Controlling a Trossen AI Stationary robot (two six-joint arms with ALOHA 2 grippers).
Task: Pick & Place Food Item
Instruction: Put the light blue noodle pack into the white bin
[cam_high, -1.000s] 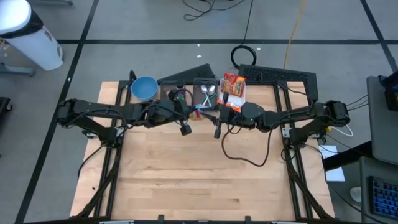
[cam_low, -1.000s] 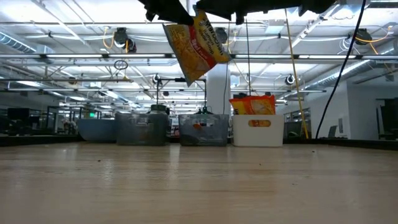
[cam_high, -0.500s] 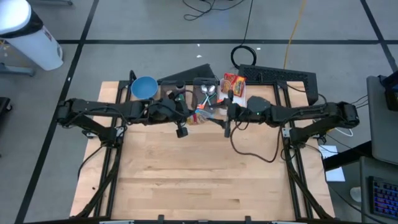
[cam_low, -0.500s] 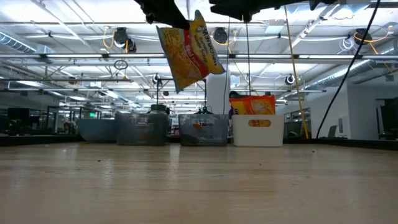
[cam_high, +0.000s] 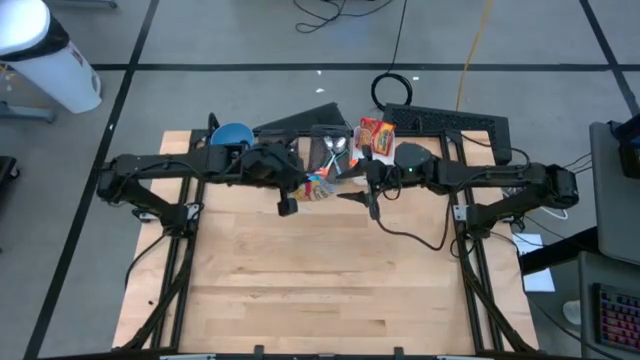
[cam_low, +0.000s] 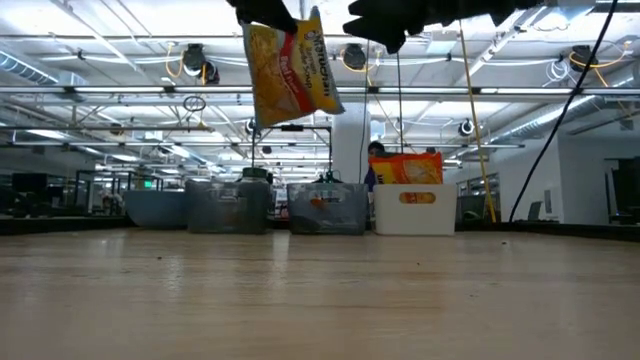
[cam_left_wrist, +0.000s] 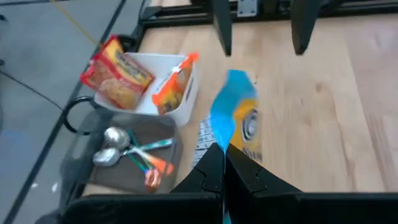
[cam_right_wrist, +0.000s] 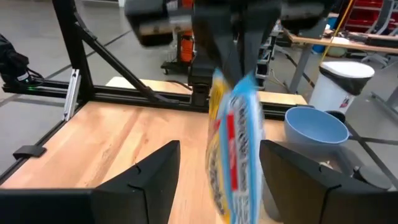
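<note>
Overhead lights and ceiling rails fill the room behind the wooden table (cam_high: 320, 270), whose near half lies bare while the containers line its far edge. Up there, from nine o'clock toward three, sit a blue bowl (cam_high: 231, 137), a dark tray of spoons (cam_high: 333, 150) and a white bin (cam_high: 381, 160) holding orange snack packs.

A second ago the right gripper (cam_high: 372, 196) held the yellow snack bag (cam_low: 287, 68) together with the left one; now its fingers stand apart and it has drawn back toward three o'clock, clear of the bag. The left gripper (cam_left_wrist: 224, 163) stays pinched on the bag's top edge, so the bag hangs high above the table at roughly twelve o'clock, just in front of the tray and swinging a little.

To my eye the handover is not done yet: the left arm alone carries the food item, and what remains is for the right gripper to take hold of it and the left to let go.
</note>
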